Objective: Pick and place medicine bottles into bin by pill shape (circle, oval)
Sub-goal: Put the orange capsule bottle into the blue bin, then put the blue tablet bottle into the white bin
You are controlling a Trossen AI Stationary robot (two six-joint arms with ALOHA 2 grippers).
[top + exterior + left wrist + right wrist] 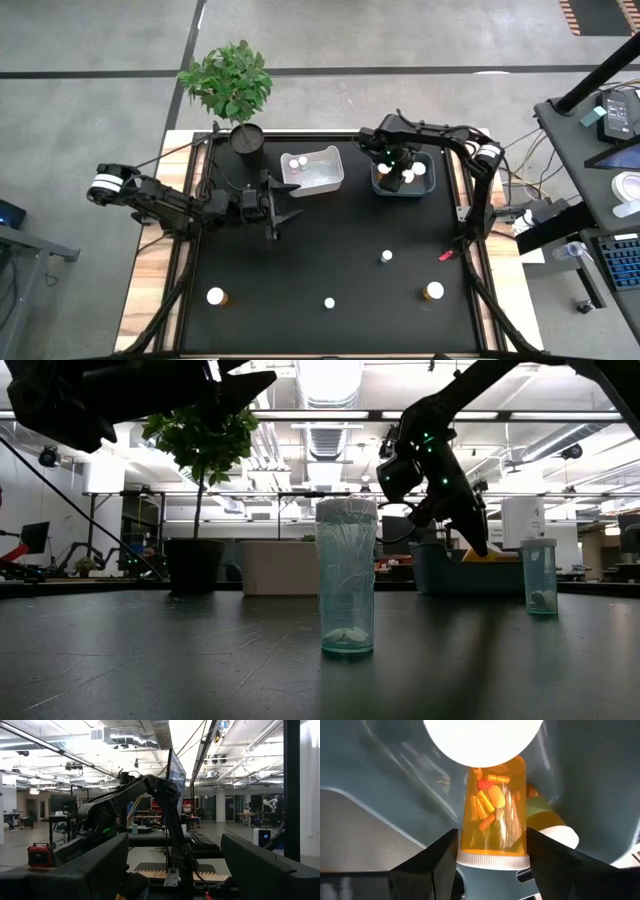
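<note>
My right gripper [396,168] reaches down into the blue-grey bin [431,178] at the table's far right and is shut on an amber medicine bottle [495,815] with oblong orange and yellow pills inside. Other white-capped bottles [555,834] lie in that bin. The white bin [336,160] beside it holds two small bottles. Two amber bottles [216,296] [433,291] and two small clear ones [329,302] [386,257] stand on their bases on the black table. My left gripper [284,220] hovers open over the table's left half, holding nothing. My right gripper pinches the amber bottle between its two fingers, at the body just below the white cap [494,860]. The fingers [445,852] come from above, pointing steeply down along the bottle. The bottle hangs cap-up inside the bin; another bottle's white cap [482,735] hides its lower end.
A potted plant [245,135] stands at the table's far left beside the white bin. A small red object [446,255] lies near the right edge. In the low view a clear bottle [347,575] stands close to the camera, another [540,575] to its right.
</note>
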